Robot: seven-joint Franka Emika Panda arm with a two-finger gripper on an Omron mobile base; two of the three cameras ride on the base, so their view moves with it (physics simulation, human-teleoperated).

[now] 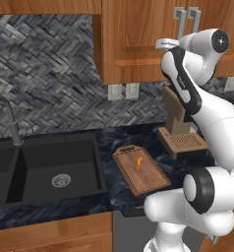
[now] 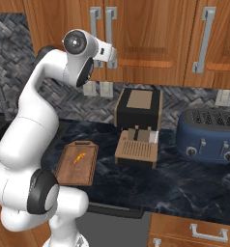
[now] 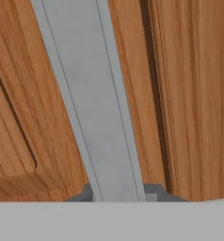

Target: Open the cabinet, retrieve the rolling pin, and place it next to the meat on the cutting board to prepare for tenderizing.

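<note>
I am a white robot arm reaching up to the cabinet (image 2: 150, 34), a medium-brown wooden wall cupboard above a dark marble counter (image 2: 184, 178). My gripper (image 2: 109, 54) sits at the lower part of a long grey bar handle (image 3: 92, 103) on one of the paired doors, beside the seam where the two doors meet. My jaws are nearly shut, clamped around that handle, which runs close along the middle of the hand view. The doors look closed, flush with each other.

Below, on the counter, the cutting board (image 1: 141, 170) lies flat, reddish-brown, with a handle slot at its far end. The meat (image 1: 138, 162), a tiny orange-yellow sliver, rests near the middle of the board. A black sink (image 1: 50, 172) sits to the board's left. To its right stands a dark coffee machine (image 2: 138, 113) on a ribbed wooden block, then a blue toaster (image 2: 211, 137).
</note>
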